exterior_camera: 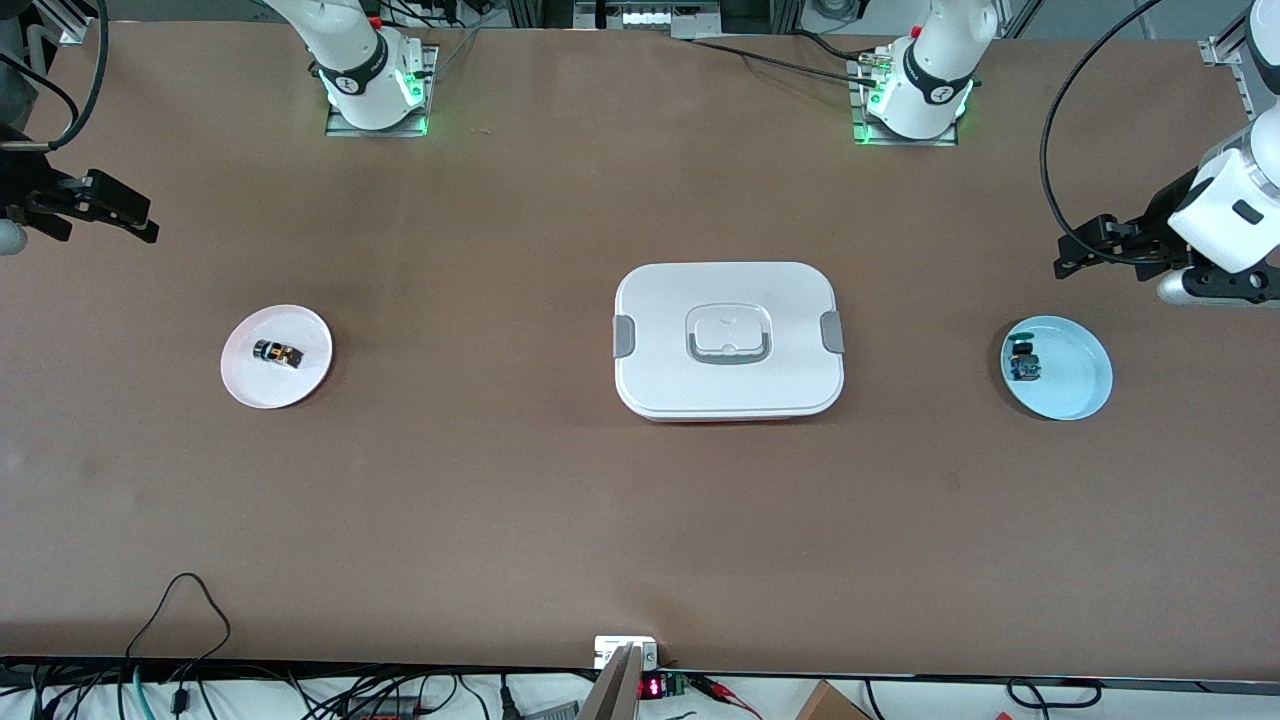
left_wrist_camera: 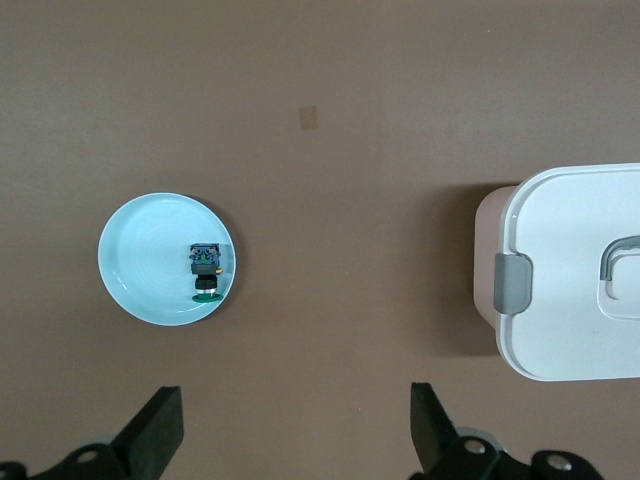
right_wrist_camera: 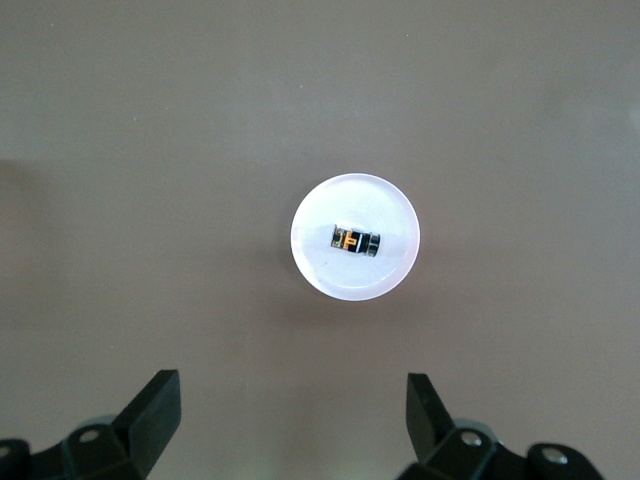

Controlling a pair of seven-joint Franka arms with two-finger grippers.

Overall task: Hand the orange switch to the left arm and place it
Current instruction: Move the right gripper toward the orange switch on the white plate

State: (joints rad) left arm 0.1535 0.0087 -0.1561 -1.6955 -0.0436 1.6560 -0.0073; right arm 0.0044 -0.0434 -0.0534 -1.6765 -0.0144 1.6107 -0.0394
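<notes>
Both my grippers wide open, empty: right gripper (right_wrist_camera: 288,425) should drop straight onto the orange switch (exterior_camera: 278,353) lying on its pink plate (exterior_camera: 240,385), left gripper (left_wrist_camera: 295,432) waits by the blue plate (exterior_camera: 1085,395), steering round the box (exterior_camera: 728,340)

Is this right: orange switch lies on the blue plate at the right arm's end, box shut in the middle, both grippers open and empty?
Not quite. The orange switch lies on the pink plate, not a blue one; the right wrist view shows it. The rest holds: the box sits shut mid-table, and the left gripper and right gripper are open and empty.
</notes>
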